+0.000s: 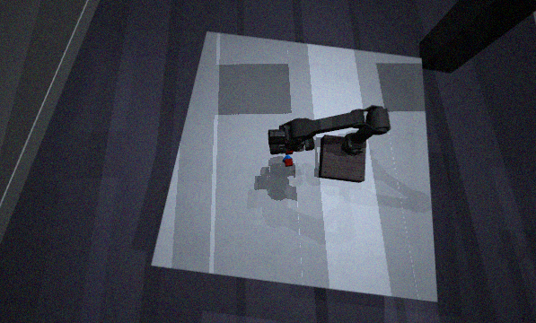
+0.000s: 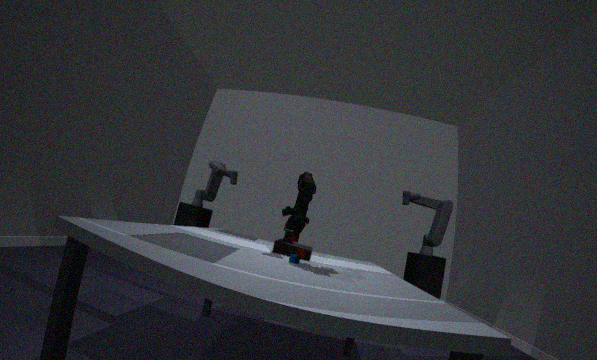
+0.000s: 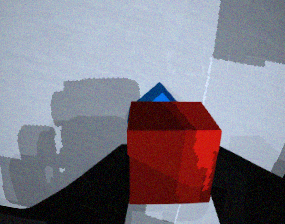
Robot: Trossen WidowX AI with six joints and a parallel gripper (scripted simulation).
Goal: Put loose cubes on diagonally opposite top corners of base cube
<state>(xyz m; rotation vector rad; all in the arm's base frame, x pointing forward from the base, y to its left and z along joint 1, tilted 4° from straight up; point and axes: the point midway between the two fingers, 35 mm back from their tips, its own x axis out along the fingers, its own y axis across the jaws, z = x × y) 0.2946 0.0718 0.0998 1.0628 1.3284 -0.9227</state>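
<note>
My gripper (image 3: 169, 154) is shut on a red cube (image 3: 153, 162) (image 1: 290, 152) (image 2: 294, 240), with one dark finger on each side. It holds the cube above the table. The blue base cube (image 1: 287, 157) (image 2: 294, 259) is on the table below; only a blue corner (image 3: 159, 90) shows past the held cube in the wrist view. A second red cube (image 1: 288, 163) (image 2: 302, 253) is at the base cube's side nearer the bottom of the top view and appears to rest on its top corner. It is hidden in the wrist view. The gap between held cube and base cube cannot be judged.
The arm's wooden mounting block (image 1: 343, 159) stands right of the cubes in the top view. The arm's shadow (image 1: 278, 181) falls across the pale table (image 1: 250, 242). Two grey arms (image 2: 213, 186) (image 2: 440, 220) on dark pedestals stand beyond the table.
</note>
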